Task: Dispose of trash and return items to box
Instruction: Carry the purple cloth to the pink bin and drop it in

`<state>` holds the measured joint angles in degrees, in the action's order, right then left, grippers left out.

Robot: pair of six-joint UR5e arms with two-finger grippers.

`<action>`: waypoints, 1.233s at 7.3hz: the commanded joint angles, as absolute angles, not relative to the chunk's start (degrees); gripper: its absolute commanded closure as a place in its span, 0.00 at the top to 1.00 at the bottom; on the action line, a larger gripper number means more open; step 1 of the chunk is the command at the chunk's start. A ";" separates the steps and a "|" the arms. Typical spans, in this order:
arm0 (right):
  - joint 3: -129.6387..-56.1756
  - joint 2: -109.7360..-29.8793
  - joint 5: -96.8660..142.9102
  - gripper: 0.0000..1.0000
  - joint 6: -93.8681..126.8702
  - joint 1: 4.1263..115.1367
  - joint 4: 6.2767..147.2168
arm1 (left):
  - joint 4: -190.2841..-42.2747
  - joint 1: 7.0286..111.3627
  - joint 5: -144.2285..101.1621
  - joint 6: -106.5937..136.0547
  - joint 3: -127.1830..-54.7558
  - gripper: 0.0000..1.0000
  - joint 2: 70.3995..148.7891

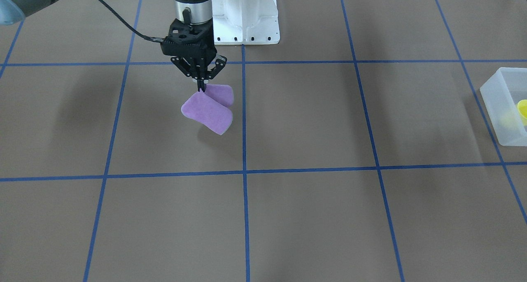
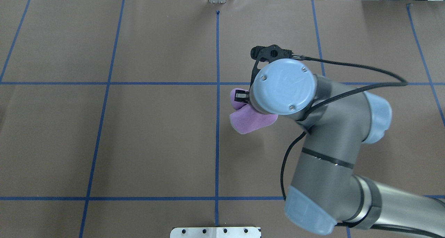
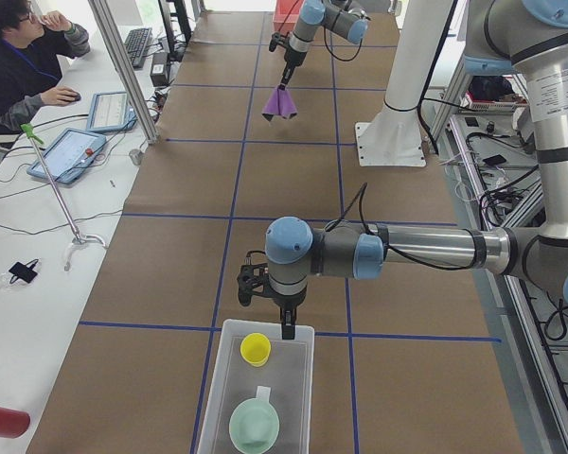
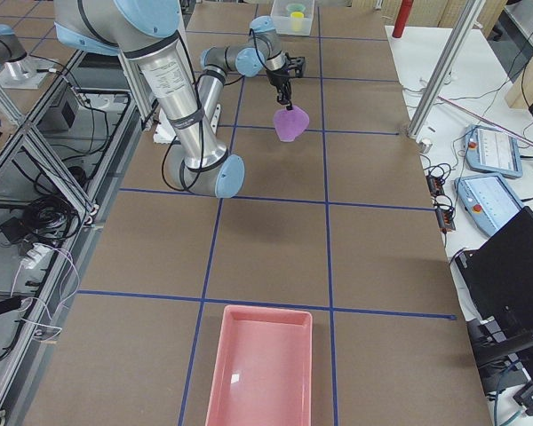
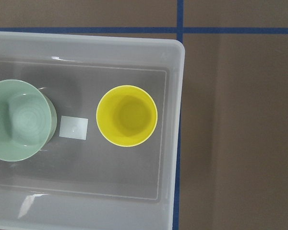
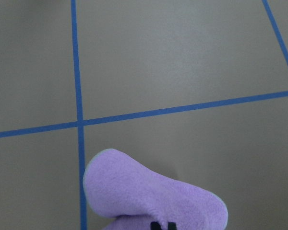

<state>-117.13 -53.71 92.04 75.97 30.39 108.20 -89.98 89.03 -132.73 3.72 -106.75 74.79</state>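
My right gripper (image 1: 201, 88) is shut on a purple cloth (image 1: 210, 113) and holds it hanging above the brown table; the cloth also shows in the overhead view (image 2: 248, 121) and in the right wrist view (image 6: 149, 196). The frosted white box (image 5: 177, 143) sits at the table's left end (image 1: 490, 96). A small yellow cup (image 5: 127, 115) stands upright inside it, beside a pale green cup (image 5: 19, 120). My left gripper (image 3: 287, 331) hovers over the box's rim next to the yellow cup (image 3: 256, 349); I cannot tell whether it is open or shut.
A pink tray (image 4: 262, 364) lies at the table's right end. The white robot base (image 1: 245, 14) stands at the table's edge. An operator (image 3: 24, 57) sits at a side desk with tablets.
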 commanded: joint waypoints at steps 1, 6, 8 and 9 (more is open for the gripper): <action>-123.20 -61.23 103.13 0.00 61.24 42.57 109.42 | -89.91 89.21 -133.15 3.69 -106.26 0.99 74.62; -128.06 -86.71 124.25 0.00 14.87 73.59 109.07 | -89.82 89.12 -134.91 3.69 -106.17 0.99 74.27; -124.57 -92.61 129.18 0.00 -1.33 85.02 109.34 | -89.91 89.12 -134.91 3.69 -106.26 0.99 74.27; -120.63 -94.20 129.81 0.00 -9.32 89.78 109.34 | -90.00 89.12 -134.91 3.69 -106.35 0.99 74.35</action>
